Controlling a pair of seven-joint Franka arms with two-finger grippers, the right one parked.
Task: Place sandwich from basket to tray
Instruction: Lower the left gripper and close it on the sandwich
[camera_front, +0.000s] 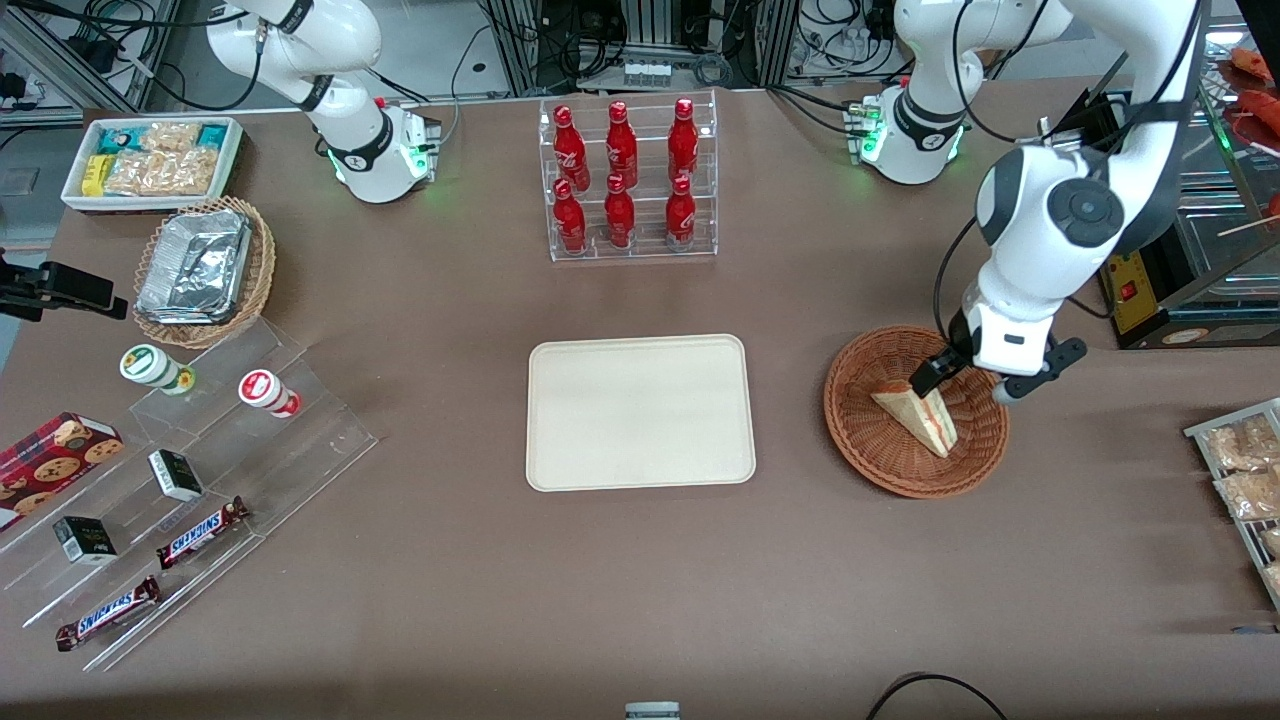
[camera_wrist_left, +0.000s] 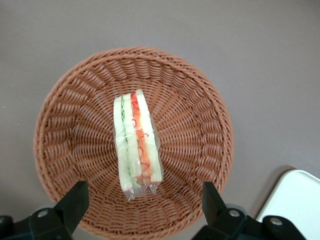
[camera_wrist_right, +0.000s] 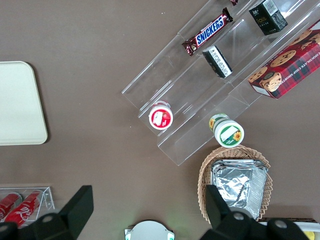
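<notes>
Table (camera_front: 640, 580): claw (camera_front: 965, 380) above sandwich (camera_front: 920, 415).

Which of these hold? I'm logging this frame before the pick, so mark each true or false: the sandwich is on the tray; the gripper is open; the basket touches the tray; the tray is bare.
1. The sandwich is on the tray. False: it lies in the basket.
2. The gripper is open, above the basket. True.
3. The basket touches the tray. False: bare table separates them.
4. The tray is bare. True.
</notes>
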